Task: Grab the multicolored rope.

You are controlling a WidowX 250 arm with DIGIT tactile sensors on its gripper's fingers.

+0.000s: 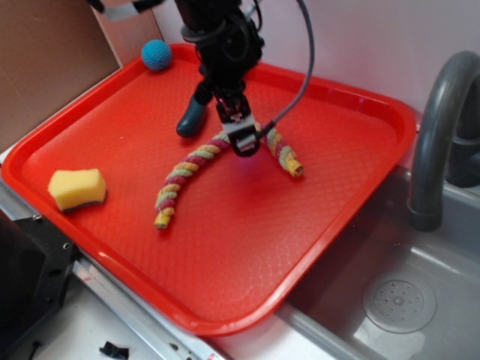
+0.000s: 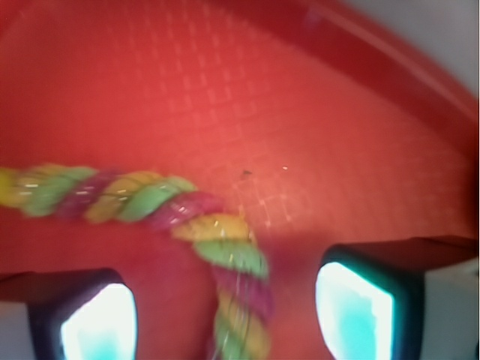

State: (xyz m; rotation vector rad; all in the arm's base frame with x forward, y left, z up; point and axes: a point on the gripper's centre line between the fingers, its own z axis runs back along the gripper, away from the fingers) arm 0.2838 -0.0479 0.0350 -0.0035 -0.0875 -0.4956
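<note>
I have the gripper low over the bend of the multicolored rope, and on the wrist view its two fingers stand spread apart, one on either side of the rope, with a gap to each, so nothing is pinched. The rope lies flat on the red tray in an arch, one leg running down toward the front left to an orange-yellow end, the other shorter leg ending just right of the gripper. Behind the gripper, a dark green piece rests on the tray, near the rope's top. Farther out, a blue ball sits by the tray's back left corner, and a yellow sponge lies near the left edge. A grey faucet rises over the sink on the right.
</note>
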